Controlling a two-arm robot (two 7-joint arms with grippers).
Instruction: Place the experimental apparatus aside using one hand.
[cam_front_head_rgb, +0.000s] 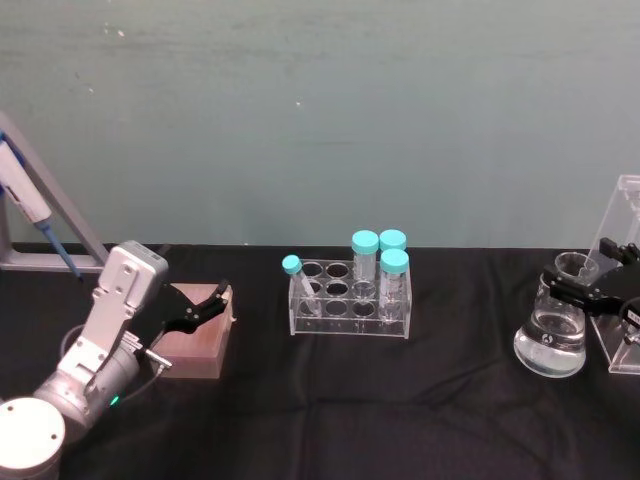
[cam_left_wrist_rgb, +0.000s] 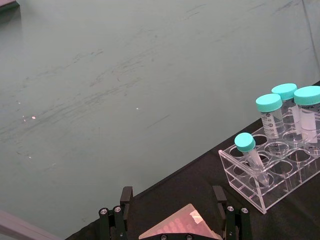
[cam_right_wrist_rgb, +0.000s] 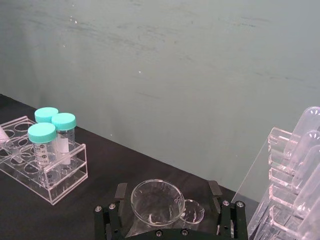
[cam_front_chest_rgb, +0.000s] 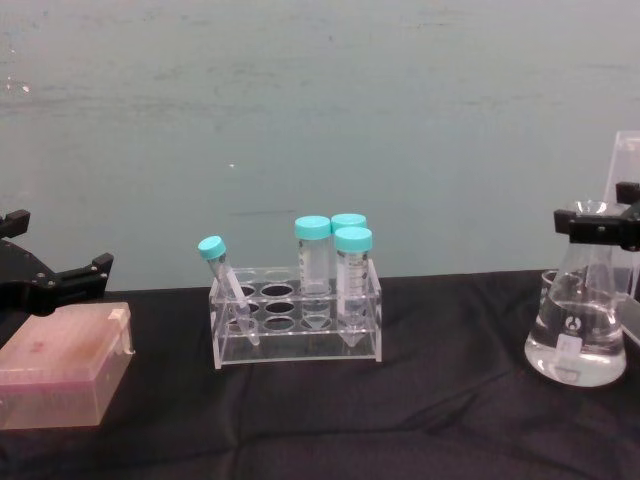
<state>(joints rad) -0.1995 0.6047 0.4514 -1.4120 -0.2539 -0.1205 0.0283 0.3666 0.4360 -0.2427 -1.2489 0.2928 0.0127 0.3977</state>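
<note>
Clear glass, the conical flask (cam_front_head_rgb: 552, 340) stands at the right of the head view with clear liquid in its wide bottom. The right gripper (cam_front_head_rgb: 590, 291) has its fingers on both sides of the flask's neck, but they do not press it. Just beside it, at the right edge, stands an acrylic stand (cam_front_head_rgb: 622, 262). In the centre, a clear rack (cam_front_head_rgb: 349, 308) holds four tubes with teal caps. At lower left, the left gripper (cam_front_head_rgb: 215, 296) is spread wide over a pink box (cam_front_head_rgb: 193, 343).
</note>
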